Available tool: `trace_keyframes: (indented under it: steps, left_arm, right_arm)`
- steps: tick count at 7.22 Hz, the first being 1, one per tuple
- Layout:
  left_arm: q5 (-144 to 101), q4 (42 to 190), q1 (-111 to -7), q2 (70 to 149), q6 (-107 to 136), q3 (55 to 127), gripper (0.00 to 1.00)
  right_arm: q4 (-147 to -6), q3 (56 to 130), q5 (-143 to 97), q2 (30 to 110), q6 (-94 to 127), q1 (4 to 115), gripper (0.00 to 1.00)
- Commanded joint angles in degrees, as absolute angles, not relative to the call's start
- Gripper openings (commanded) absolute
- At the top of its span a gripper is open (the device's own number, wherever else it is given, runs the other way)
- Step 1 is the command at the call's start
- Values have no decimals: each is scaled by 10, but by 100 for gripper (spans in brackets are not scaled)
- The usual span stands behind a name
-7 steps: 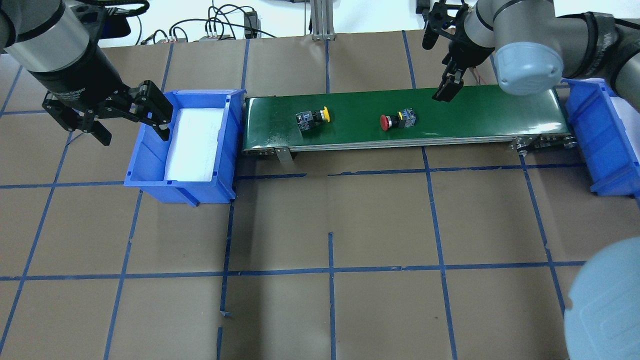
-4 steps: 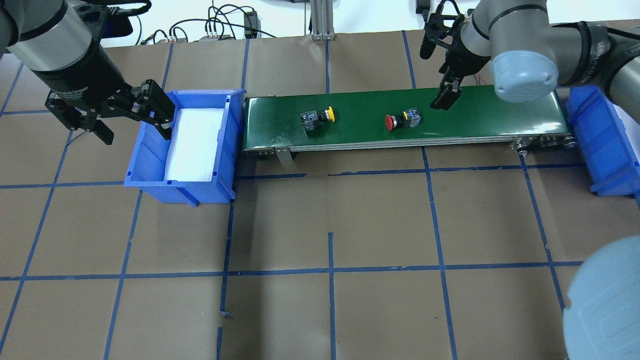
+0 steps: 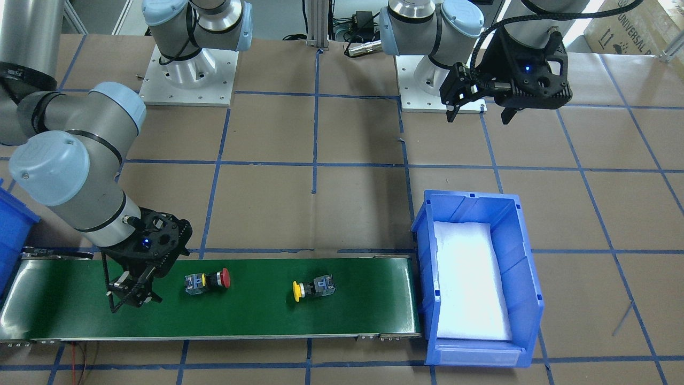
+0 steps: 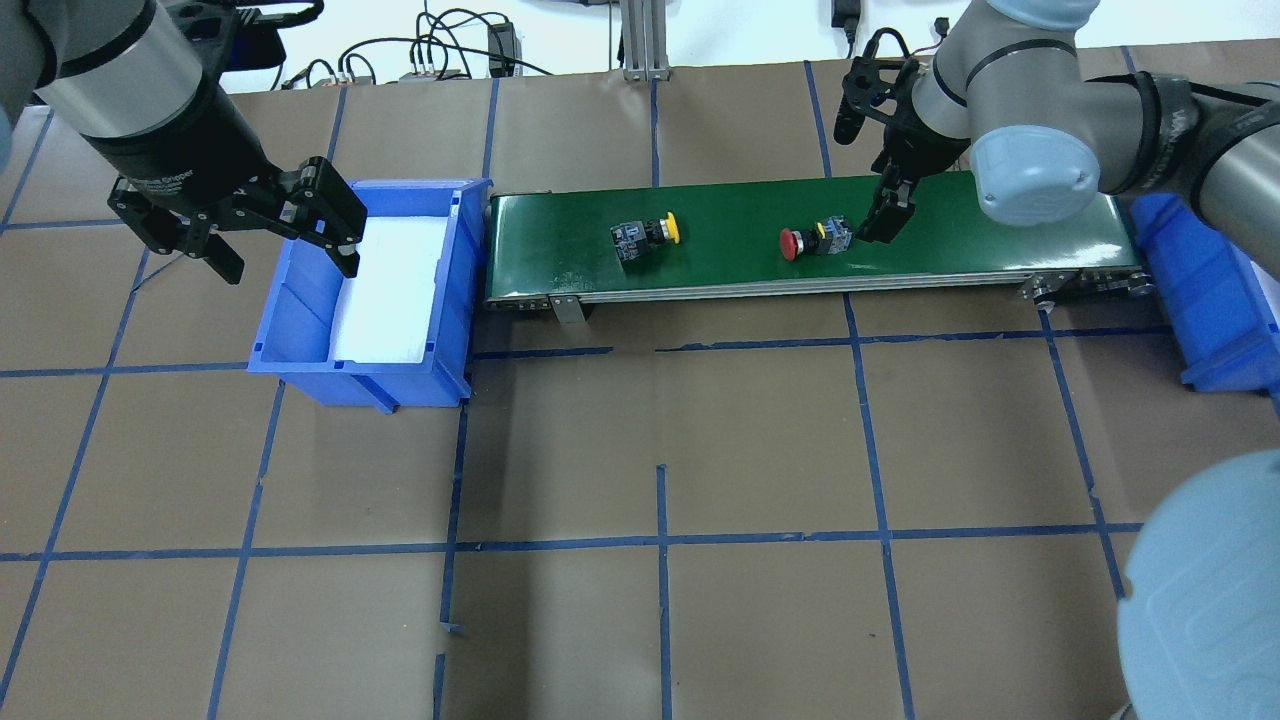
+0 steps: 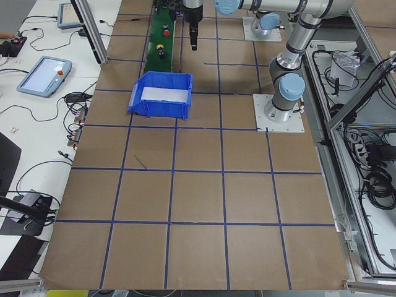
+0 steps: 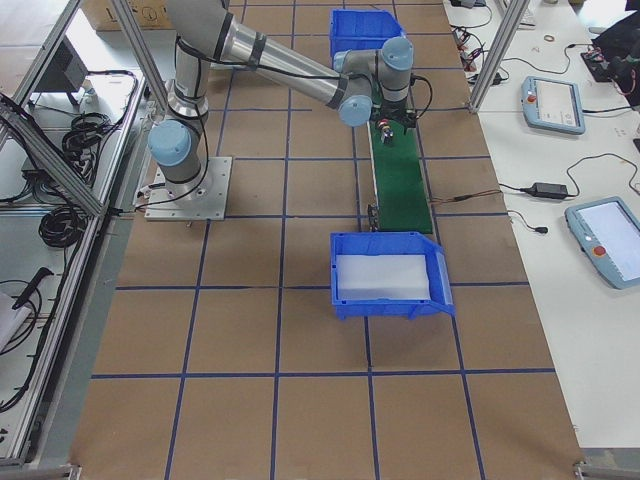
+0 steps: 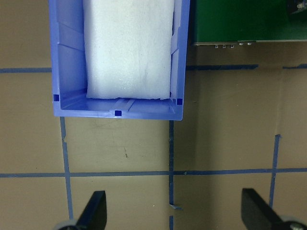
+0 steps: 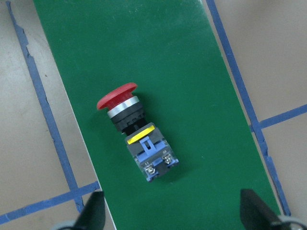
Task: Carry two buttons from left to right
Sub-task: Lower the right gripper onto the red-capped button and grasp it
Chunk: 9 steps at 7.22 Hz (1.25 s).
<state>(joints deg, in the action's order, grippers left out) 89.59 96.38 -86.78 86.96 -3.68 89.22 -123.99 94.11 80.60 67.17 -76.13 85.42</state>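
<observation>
Red button (image 4: 803,242): on its side on the green belt (image 4: 980,235), about midway along, cap toward the belt's left end; lying flat probably leaves its body free for a pinch.
Yellow button (image 4: 645,237): also on the belt, nearer its left end, well apart from the red one.
Right jaws: spread wide, empty, poised over the belt above the red button, seemingly lined up to straddle it.
Left jaws: released, empty, beyond the belt's left end, over bare worktop on the robot's side of the left bin (image 4: 300,300); likely idle.
Right bin (image 4: 1190,270): past the belt's right end; presumably the destination.
Worktop (image 4: 760,440): carries the belt.
</observation>
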Motion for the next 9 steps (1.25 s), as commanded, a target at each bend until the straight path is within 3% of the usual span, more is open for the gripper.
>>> trace_keyframes:
  steps: [1,6,7,9]
  left_arm:
    - [898,964,-864,869,-32,891,100]
    - [939,963,-871,866,-32,889,100]
    - [908,963,-872,866,-28,888,100]
    - [905,964,-872,870,-34,876,100]
  right_arm:
    - [-1253,943,805,650,-786,853,100]
    - [-1253,947,807,647,-787,853,99]
    - [-1253,948,809,646,-786,853,90]
    - [-1252,959,814,644,-782,853,86]
